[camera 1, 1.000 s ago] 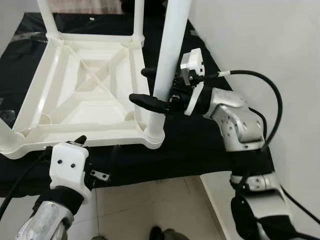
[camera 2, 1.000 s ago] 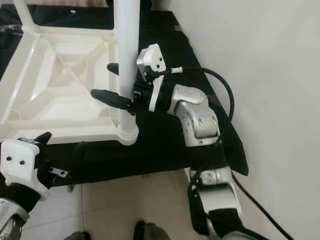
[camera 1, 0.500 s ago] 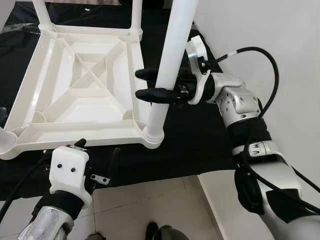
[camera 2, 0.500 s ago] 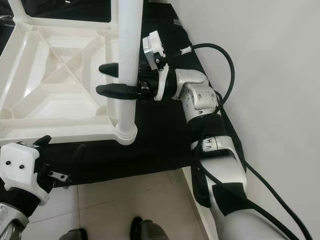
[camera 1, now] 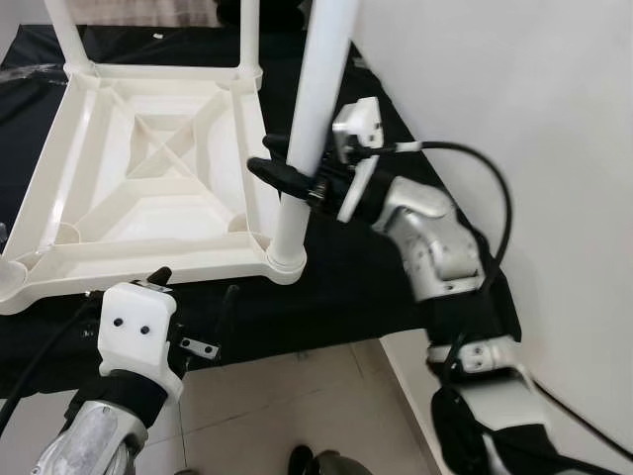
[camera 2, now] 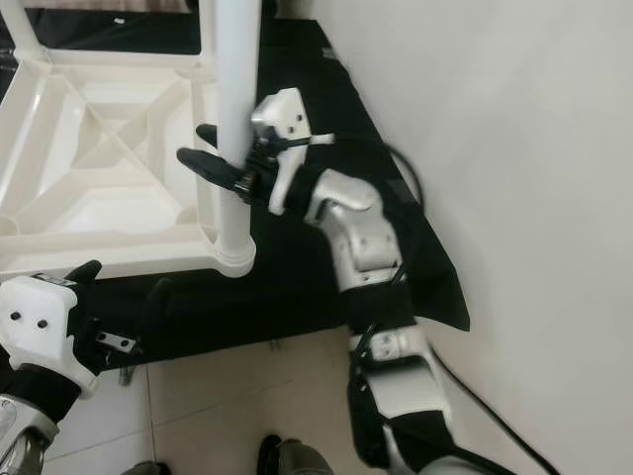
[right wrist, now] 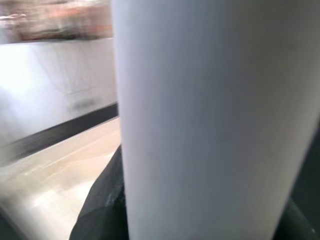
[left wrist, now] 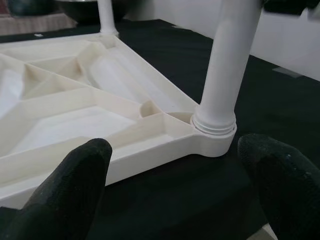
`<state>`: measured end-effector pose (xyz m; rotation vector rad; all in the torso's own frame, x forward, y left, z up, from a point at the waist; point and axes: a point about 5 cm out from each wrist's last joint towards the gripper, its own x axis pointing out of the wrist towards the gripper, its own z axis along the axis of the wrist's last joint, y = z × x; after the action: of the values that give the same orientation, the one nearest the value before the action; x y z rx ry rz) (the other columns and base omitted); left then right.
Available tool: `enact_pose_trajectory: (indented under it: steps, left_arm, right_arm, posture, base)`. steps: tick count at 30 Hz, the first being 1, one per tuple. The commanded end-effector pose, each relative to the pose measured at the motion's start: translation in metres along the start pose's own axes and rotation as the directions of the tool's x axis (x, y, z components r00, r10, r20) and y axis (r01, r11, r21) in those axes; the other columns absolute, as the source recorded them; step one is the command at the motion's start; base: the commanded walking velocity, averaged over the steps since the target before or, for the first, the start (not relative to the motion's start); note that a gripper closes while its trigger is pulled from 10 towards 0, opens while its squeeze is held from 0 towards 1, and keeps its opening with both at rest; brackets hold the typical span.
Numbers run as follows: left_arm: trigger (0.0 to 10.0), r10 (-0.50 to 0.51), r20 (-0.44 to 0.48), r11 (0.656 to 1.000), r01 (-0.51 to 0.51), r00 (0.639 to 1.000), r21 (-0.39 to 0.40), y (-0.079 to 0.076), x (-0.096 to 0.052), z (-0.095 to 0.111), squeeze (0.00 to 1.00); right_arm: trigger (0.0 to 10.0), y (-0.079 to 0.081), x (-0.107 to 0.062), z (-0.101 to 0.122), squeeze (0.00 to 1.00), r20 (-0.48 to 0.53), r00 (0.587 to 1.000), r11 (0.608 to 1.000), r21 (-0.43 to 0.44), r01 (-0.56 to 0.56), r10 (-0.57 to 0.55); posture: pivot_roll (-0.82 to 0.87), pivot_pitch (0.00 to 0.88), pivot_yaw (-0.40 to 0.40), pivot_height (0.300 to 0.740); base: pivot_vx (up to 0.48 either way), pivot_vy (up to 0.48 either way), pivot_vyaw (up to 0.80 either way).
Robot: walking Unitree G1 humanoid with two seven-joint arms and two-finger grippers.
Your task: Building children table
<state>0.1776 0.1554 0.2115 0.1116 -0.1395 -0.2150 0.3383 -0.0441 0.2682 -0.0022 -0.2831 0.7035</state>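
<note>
A white plastic table top (camera 1: 148,269) lies upside down on a black cloth. A white tube leg (camera 1: 321,69) stands upright in the near right corner socket (camera 1: 287,261). My right gripper (camera 1: 282,163) is shut on this leg a little above the socket, one black finger on each side. In the right wrist view the leg (right wrist: 210,115) is pressed close to the camera. My left gripper (camera 1: 194,295) hangs open below the table top's front edge, off the cloth. In the left wrist view its fingers (left wrist: 75,175) stand wide apart, facing the socket (left wrist: 214,135).
Two more white legs (camera 1: 64,35) (camera 1: 247,35) stand in the far corners. A white wall (camera 1: 514,99) runs close along the right. The black cloth (camera 1: 366,287) drops off at the front to a tiled floor (camera 1: 277,396).
My right wrist has turned around the leg and come back, staying shut on it. The head view has shifted a little. The left gripper has stayed in place.
</note>
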Motion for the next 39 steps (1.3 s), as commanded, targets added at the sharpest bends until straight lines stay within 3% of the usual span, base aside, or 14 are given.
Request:
enact_pose_trajectory:
  steps: [1,3,11,12,13,14,15,16,23,30,39]
  left_arm:
    - [10.0,0.001,-0.022,1.0,-0.001,1.0,-0.001,0.003,0.0,-0.004,0.0]
    - [10.0,0.0,-0.023,1.0,0.0,1.0,-0.001,0.004,0.002,-0.005,0.0]
    - [10.0,0.001,-0.009,1.0,-0.001,1.0,0.009,0.007,0.01,-0.005,0.0]
    - [10.0,0.006,-0.008,1.0,-0.006,1.0,0.013,0.008,0.01,-0.004,0.0]
    - [10.0,0.01,-0.008,1.0,-0.01,1.0,0.016,0.009,0.01,-0.004,0.0]
    - [10.0,0.012,-0.008,1.0,-0.011,1.0,0.017,0.01,0.01,-0.004,0.0]
    - [10.0,0.012,-0.008,1.0,-0.011,1.0,0.017,0.01,0.01,-0.004,0.0]
    - [10.0,0.01,-0.01,1.0,-0.01,1.0,0.018,0.01,0.01,-0.005,0.0]
    - [10.0,0.012,-0.025,1.0,-0.012,1.0,0.016,0.01,0.009,-0.008,0.0]
    - [10.0,0.012,-0.051,1.0,-0.012,0.999,0.008,0.011,0.015,-0.017,0.0]
    - [10.0,0.008,-0.075,1.0,-0.01,0.997,-0.021,0.004,0.026,-0.031,0.0]
  right_arm:
    - [0.0,0.004,-0.011,-0.028,0.0,-0.135,0.982,0.991,-0.027,0.128,-0.13]
    - [0.0,0.023,-0.011,-0.031,0.0,-0.117,0.988,0.994,0.019,0.107,-0.104]
    - [0.0,0.038,0.009,-0.023,0.0,-0.05,0.998,0.999,0.017,0.044,-0.043]
    - [10.0,0.039,0.011,-0.02,0.0,-0.035,0.999,0.999,0.015,0.039,-0.039]
    - [10.0,0.04,0.012,-0.018,0.0,-0.024,0.999,0.999,0.015,0.038,-0.038]
    - [10.0,0.043,0.013,-0.014,0.65,-0.01,0.999,0.999,0.014,0.039,-0.039]
    - [10.0,0.043,0.013,-0.014,0.65,-0.01,0.999,0.999,0.014,0.039,-0.039]
    - [10.0,0.047,0.013,-0.008,1.0,0.022,1.0,0.999,0.034,0.019,-0.02]
    - [10.0,0.04,0.002,-0.003,1.0,0.061,0.998,0.998,0.049,-0.027,0.024]
    - [10.0,0.018,-0.029,-0.019,1.0,0.023,0.999,1.0,-0.007,0.026,-0.025]
    - [10.0,0.009,-0.065,-0.033,1.0,-0.047,0.995,0.996,-0.033,0.083,-0.084]
  posture:
    - [0.07,0.189,-0.111,0.74]
    - [0.07,0.184,-0.109,0.74]
    - [0.07,0.146,-0.103,0.74]
    - [0.08,0.141,-0.101,0.74]
    - [0.08,0.141,-0.101,0.74]
    - [0.08,0.141,-0.1,0.74]
    - [0.08,0.141,-0.1,0.74]
    - [0.08,0.143,-0.099,0.74]
    - [0.07,0.153,-0.098,0.74]
    - [0.06,0.152,-0.084,0.74]
    - [0.02,0.138,-0.066,0.74]
  base:
    - [0.0,0.0,0.0]
    - [0.0,0.0,0.0]
    - [0.0,0.0,0.0]
    - [0.0,0.0,0.0]
    - [0.0,0.0,0.0]
    - [0.0,0.0,0.0]
    - [0.0,0.0,0.0]
    - [0.0,0.0,0.0]
    - [0.0,0.0,0.0]
    - [0.0,0.0,0.0]
    - [0.0,0.0,0.0]
